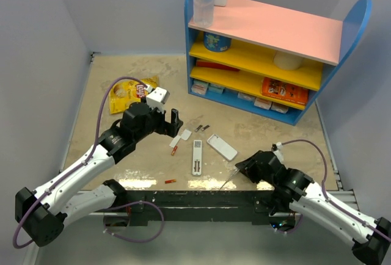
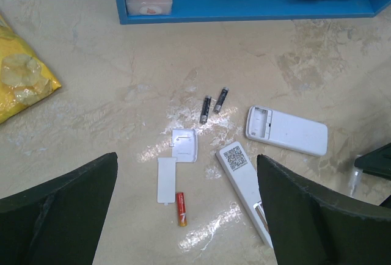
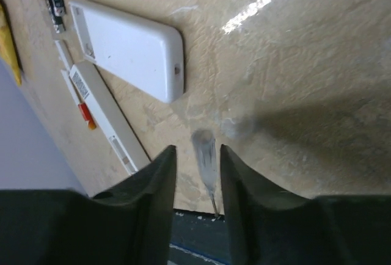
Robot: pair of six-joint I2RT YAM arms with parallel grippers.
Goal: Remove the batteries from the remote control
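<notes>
The remote control (image 1: 197, 157) lies back-up on the counter (image 1: 275, 132), one battery (image 1: 175, 150) just left of it and a second battery (image 1: 170, 181) nearer the arms (by the edge). The left hand (image 2: 186, 160) gapes wide to the remote's left. The right hand (image 3: 195, 150), slightly parted, straddles a clear stick (image 3: 205, 164).

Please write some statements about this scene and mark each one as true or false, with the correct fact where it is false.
1. The remote lies with its back up. True.
2. One red battery is inside the remote. False: both red batteries lie on the table, apart from the remote.
3. The left fingers hold a battery. False: they stand wide open with nothing between them.
4. Two dark batteries lie side by side, on the shelf side of the covers. True.
</notes>
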